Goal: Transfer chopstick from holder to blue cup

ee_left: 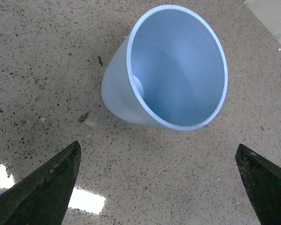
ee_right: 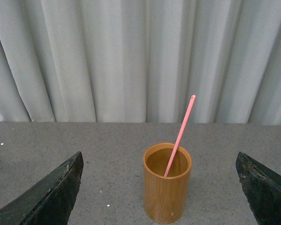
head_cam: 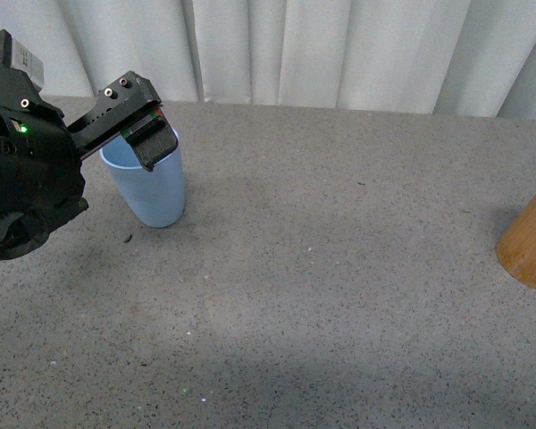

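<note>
Chopstick (ee_right: 180, 135), pink, leans inside wooden holder (ee_right: 167, 197) at right edge of worktop (head_cam: 339, 268), top end poking above rim. Blue cup (head_cam: 156, 197) stands upright on left side, left gripper (head_cam: 150, 143) hovering just over it w/ jaws spread. Right gripper (ee_right: 159, 154) faces holder, jaws spread wide too

Smooth pale plastic with a soft satin finish on the blue cup (head_cam: 161, 197), speckled stone-like grain with a faint sheen across the desk (head_cam: 339, 268). Smooth, lightly glossy wood on the holder (ee_right: 167, 197), slick pink plastic-looking surface on the chopstick (ee_right: 181, 133). Matt pleated cloth in the curtain (ee_right: 84, 56).
</note>
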Controlling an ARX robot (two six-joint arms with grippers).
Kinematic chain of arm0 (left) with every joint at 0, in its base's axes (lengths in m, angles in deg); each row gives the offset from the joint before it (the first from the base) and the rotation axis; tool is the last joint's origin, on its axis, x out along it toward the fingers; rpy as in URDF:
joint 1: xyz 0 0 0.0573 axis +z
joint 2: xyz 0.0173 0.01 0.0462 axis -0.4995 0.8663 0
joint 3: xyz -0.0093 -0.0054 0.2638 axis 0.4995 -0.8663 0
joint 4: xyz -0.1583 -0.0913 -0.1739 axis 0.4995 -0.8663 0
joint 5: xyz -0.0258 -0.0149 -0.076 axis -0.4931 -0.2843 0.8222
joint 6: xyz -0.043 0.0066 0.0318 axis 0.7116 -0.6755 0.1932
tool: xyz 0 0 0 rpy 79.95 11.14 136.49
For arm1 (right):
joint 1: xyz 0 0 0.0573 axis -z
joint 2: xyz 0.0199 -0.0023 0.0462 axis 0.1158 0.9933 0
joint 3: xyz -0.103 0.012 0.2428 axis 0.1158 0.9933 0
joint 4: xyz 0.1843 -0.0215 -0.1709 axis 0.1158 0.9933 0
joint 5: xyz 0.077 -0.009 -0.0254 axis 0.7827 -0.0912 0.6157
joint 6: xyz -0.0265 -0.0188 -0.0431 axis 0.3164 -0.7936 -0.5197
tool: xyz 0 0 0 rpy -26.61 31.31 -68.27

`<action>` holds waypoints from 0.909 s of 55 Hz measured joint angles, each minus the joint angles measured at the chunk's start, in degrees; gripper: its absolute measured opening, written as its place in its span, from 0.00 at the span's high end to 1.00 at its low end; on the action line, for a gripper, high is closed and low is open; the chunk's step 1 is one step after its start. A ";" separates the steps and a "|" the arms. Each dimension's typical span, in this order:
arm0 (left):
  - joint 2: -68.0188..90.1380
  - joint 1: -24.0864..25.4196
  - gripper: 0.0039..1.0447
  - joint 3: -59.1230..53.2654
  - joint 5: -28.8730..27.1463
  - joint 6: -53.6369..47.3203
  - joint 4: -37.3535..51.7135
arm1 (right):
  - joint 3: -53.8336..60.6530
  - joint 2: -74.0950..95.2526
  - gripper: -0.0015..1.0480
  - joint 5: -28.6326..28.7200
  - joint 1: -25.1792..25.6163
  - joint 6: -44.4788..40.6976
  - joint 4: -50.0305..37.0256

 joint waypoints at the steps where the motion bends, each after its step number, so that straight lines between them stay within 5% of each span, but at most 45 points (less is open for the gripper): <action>1: 0.07 0.07 0.06 0.07 -0.02 0.00 -0.04 | 0.00 0.00 0.09 0.00 0.00 0.00 0.00; 50: 5.53 2.86 0.06 3.41 -1.81 0.44 -0.57 | 0.00 0.00 0.09 0.00 0.00 0.00 0.00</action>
